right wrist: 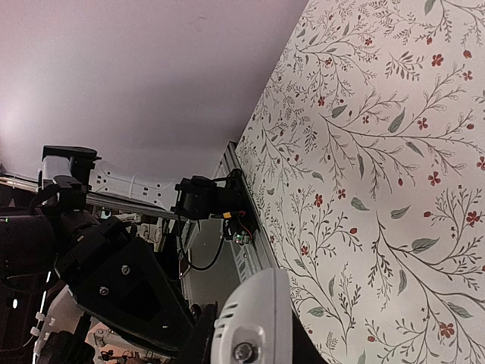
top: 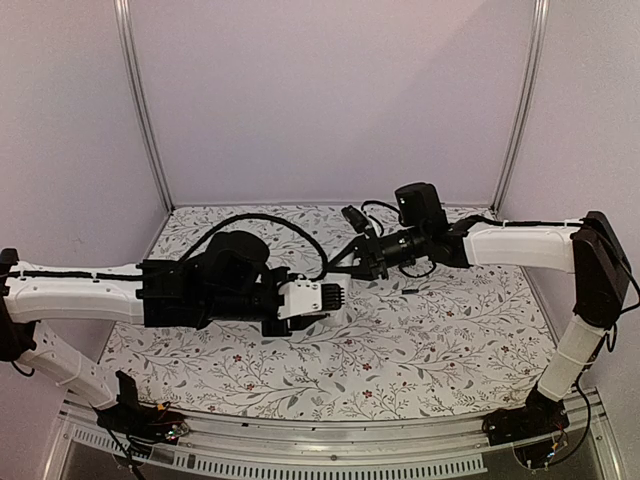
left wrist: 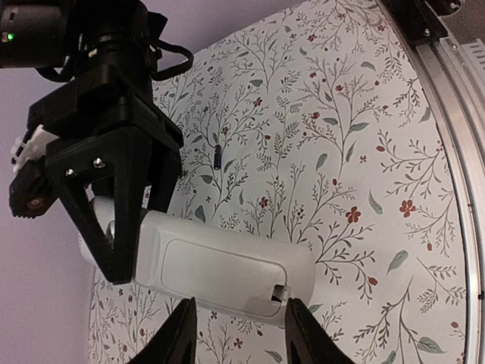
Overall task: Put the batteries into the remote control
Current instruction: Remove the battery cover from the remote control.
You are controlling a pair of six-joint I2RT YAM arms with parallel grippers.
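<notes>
Gripping one end, right claw: slim white remote control, back cover up

Floral tablecloth, pale backdrop; perhaps aluminium frame posts

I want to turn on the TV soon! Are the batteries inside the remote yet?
Not yet. Done: the right gripper has picked up the remote control and holds it off the table. In hand: the left gripper is at its other end, and the back cover looks shut. Left: one battery lies on the flowered tablecloth; the second isn't visible. Both need loading.
</notes>
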